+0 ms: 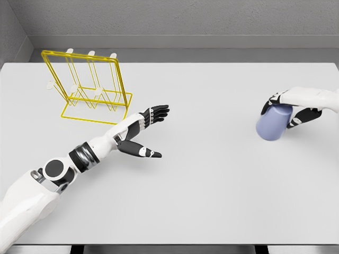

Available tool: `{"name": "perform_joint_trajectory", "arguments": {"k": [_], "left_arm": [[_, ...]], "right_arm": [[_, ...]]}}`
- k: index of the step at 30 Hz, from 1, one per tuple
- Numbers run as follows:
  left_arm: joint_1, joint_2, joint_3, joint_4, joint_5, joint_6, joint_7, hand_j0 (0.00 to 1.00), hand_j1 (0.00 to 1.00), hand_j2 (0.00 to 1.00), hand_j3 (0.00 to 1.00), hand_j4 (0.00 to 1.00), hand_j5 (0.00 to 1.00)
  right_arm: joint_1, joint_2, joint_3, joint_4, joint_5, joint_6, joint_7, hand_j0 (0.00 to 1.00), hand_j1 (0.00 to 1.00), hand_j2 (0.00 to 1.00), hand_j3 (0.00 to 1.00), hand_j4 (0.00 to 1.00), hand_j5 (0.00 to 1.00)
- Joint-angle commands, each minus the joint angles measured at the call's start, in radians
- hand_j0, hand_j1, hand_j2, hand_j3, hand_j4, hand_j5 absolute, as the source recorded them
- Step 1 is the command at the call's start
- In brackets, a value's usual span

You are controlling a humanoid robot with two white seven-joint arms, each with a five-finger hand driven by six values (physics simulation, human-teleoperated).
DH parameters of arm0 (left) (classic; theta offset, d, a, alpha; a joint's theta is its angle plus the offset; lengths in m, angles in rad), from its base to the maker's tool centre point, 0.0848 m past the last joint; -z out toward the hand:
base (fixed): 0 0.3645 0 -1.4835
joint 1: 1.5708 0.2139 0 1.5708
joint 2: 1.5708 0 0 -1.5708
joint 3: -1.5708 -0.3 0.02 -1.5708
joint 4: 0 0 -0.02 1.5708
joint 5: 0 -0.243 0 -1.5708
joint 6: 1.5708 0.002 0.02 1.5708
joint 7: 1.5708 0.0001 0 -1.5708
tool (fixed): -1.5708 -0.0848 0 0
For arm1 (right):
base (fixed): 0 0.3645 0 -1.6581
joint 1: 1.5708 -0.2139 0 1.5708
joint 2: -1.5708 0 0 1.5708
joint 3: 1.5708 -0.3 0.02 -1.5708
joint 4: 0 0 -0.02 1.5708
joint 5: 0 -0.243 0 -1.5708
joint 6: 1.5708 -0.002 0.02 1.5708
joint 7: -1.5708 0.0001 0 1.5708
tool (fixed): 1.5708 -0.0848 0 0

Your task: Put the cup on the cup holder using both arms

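Note:
A pale blue cup (274, 123) is at the right side of the white table (212, 190), tilted with its base toward me. My right hand (288, 108) comes in from the right edge and its fingers are wrapped around the cup. The yellow wire cup holder (87, 87) with white pegs stands at the far left of the table. My left hand (151, 132) reaches out over the table just right of the holder's base, fingers spread, thumb pointing right, holding nothing.
A grey wall runs along the back of the table. The table's front edge lies near the bottom of the view.

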Motion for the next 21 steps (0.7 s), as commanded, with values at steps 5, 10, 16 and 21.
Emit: {"name": "perform_joint_trajectory", "arguments": {"k": [5,10,16,21], "left_arm": [[-0.002,0.000,0.000,-0.001,0.005,0.000,0.000,1.00,1.00,1.00,1.00,1.00,1.00],[-0.002,-0.001,0.000,0.012,0.005,0.000,0.000,1.00,1.00,1.00,1.00,1.00,1.00],[-0.002,-0.001,0.000,0.013,0.005,0.000,0.000,1.00,1.00,1.00,1.00,1.00,1.00],[-0.002,-0.001,0.000,0.013,0.005,0.000,0.000,1.00,1.00,1.00,1.00,1.00,1.00]], "right_arm": [[-0.018,-0.001,-0.002,-0.008,-0.006,0.002,-0.002,0.65,0.65,0.65,0.65,0.65,0.65],[-0.023,-0.001,-0.002,-0.034,-0.007,0.002,-0.002,0.65,0.65,0.65,0.65,0.65,0.65],[-0.025,0.001,-0.002,-0.077,-0.007,0.002,-0.003,0.64,0.64,0.64,0.64,0.64,0.64],[-0.032,0.022,-0.002,-0.099,-0.007,0.002,-0.003,0.64,0.64,0.64,0.64,0.64,0.64]]}}
